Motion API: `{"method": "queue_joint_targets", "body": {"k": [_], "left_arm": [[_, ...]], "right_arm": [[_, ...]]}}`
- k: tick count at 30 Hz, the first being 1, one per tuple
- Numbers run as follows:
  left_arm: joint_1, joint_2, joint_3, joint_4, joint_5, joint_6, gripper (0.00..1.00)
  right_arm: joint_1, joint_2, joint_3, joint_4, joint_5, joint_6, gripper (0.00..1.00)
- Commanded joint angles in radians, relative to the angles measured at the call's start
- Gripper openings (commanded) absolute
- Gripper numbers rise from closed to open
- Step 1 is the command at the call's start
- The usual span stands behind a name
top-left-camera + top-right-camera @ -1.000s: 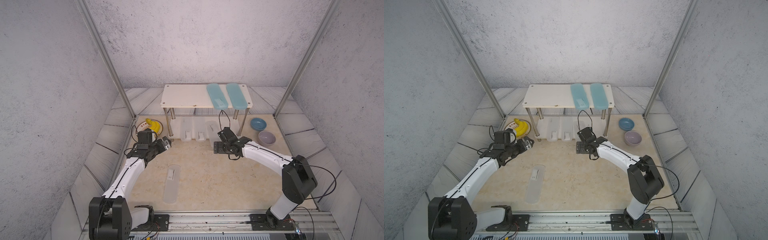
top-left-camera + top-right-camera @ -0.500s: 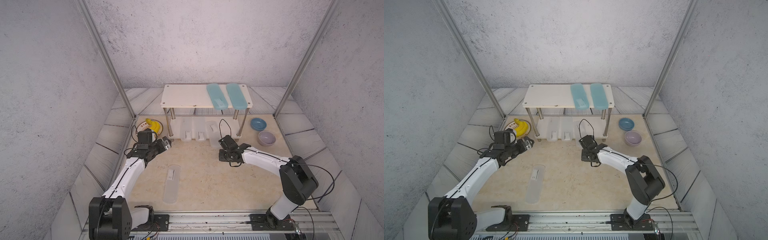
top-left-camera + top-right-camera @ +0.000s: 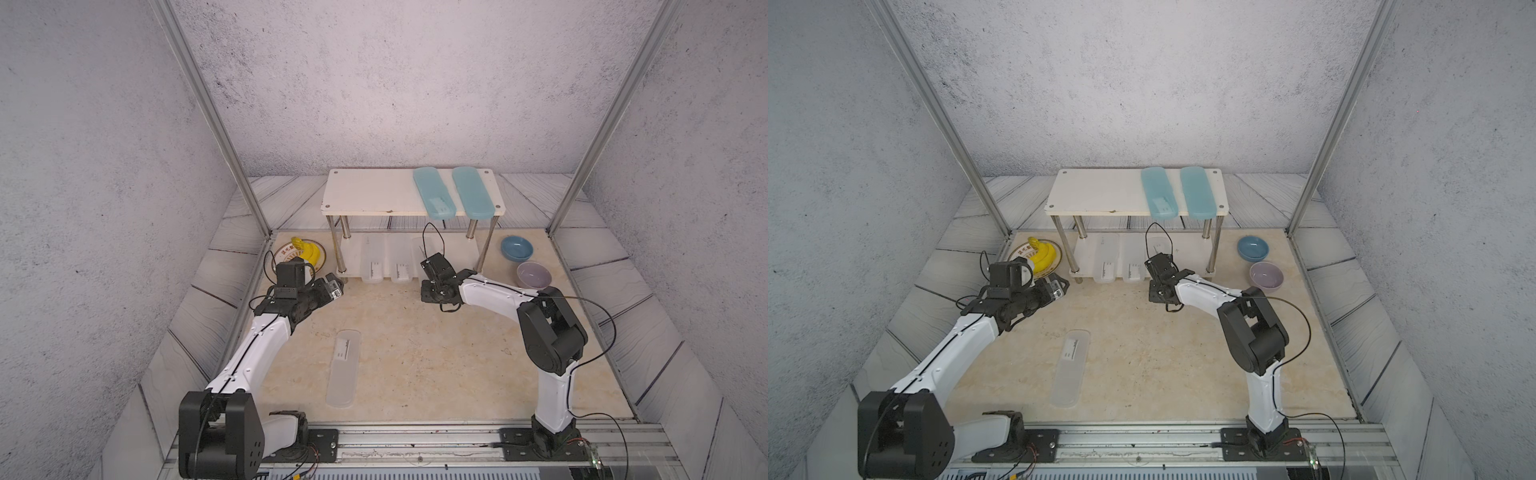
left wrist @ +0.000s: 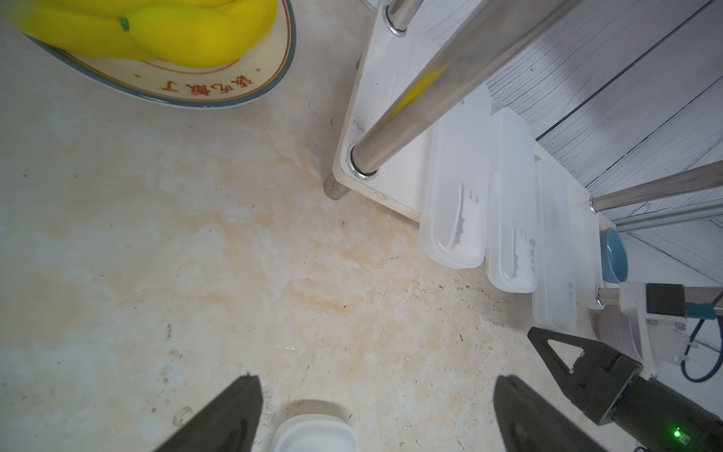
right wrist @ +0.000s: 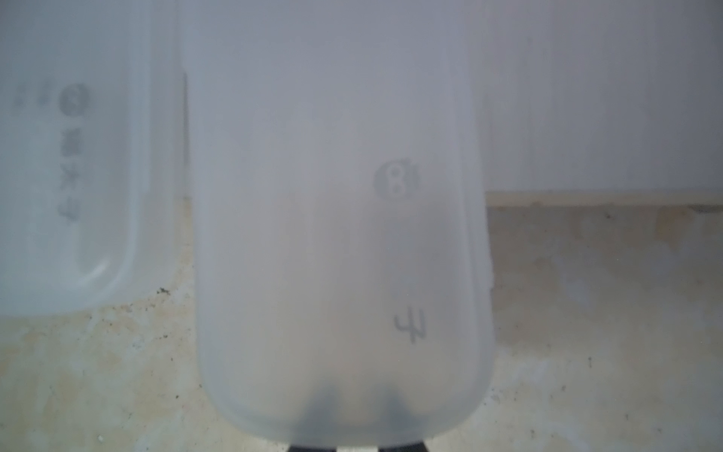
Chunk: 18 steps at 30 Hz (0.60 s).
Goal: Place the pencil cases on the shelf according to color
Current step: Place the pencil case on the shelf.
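While right gripper [image 3: 430,268] meets frosted case [image 5: 340,235], jaws nearly together | likely light, stiff, slick | pinch the end nearest gripper

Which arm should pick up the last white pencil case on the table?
Left. The white pencil case lies on the left arm's side, and its fingers are open. The right arm is stretched over to the shelf, farther away.

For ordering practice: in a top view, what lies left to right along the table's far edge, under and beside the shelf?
Banana plate, clear case, second clear case, third clear case, blue bowl.
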Motion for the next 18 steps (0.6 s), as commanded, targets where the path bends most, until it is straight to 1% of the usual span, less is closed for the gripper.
{"method": "queue_joint_targets", "body": {"k": [1, 7, 11, 13, 15, 17, 18], "left_arm": [[-0.006, 0.018, 0.014, 0.001, 0.014, 0.003, 0.99], [-0.007, 0.034, 0.018, -0.002, 0.021, -0.002, 0.99], [-0.009, 0.027, 0.018, -0.009, 0.015, 0.001, 0.99], [-0.012, 0.023, 0.015, -0.012, 0.007, 0.003, 0.99], [-0.019, 0.023, 0.014, -0.011, -0.005, 0.004, 0.99], [-0.026, 0.029, 0.015, -0.013, -0.016, 0.009, 0.99], [-0.030, 0.032, 0.019, -0.021, -0.021, 0.016, 0.99]], "right_arm": [[-0.010, 0.026, 0.051, -0.025, 0.028, -0.027, 0.24], [-0.012, 0.053, 0.108, -0.048, 0.018, -0.041, 0.24], [-0.012, 0.019, 0.076, -0.052, 0.004, -0.042, 0.29], [-0.011, -0.011, 0.047, -0.053, -0.017, -0.039, 0.39], [-0.006, -0.046, 0.017, -0.072, -0.044, -0.029, 0.65], [0.006, -0.088, -0.025, -0.079, -0.044, -0.003, 0.75], [0.014, -0.113, -0.056, -0.072, -0.037, 0.008, 0.78]]}}
